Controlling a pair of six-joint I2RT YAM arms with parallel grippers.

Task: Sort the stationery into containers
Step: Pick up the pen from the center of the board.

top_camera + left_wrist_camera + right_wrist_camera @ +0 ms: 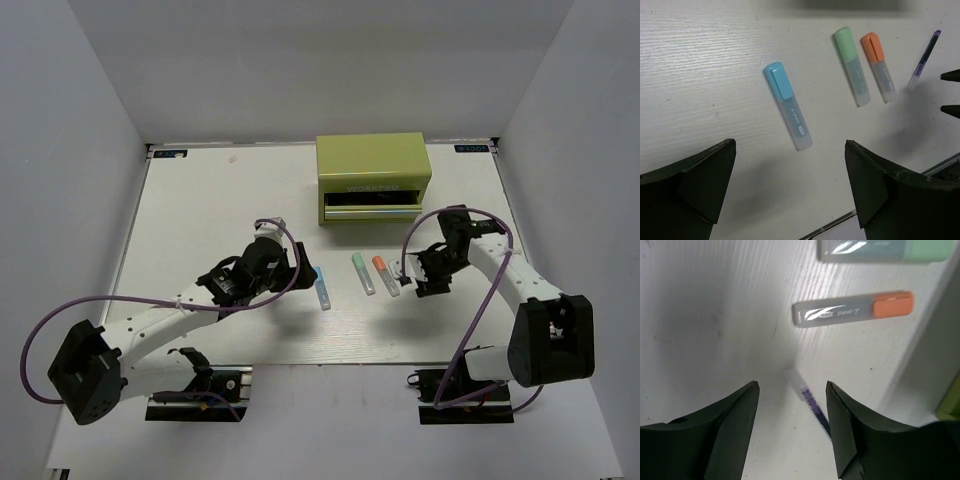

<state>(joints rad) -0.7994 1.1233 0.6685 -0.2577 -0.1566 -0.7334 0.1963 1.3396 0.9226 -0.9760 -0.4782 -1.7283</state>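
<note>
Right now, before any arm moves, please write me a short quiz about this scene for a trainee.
1. True or false: the orange-capped marker lies between the green-capped marker and the purple pen.
2. Choose one: in the right wrist view, what lies between the open fingers of the right gripper? A) the green-capped marker B) the purple pen C) a red pen
3. Fill in: the third marker, seen just ahead of the open fingers of the left gripper, has a ____ cap.

Key: 1 true; 2 B; 3 blue.
</note>
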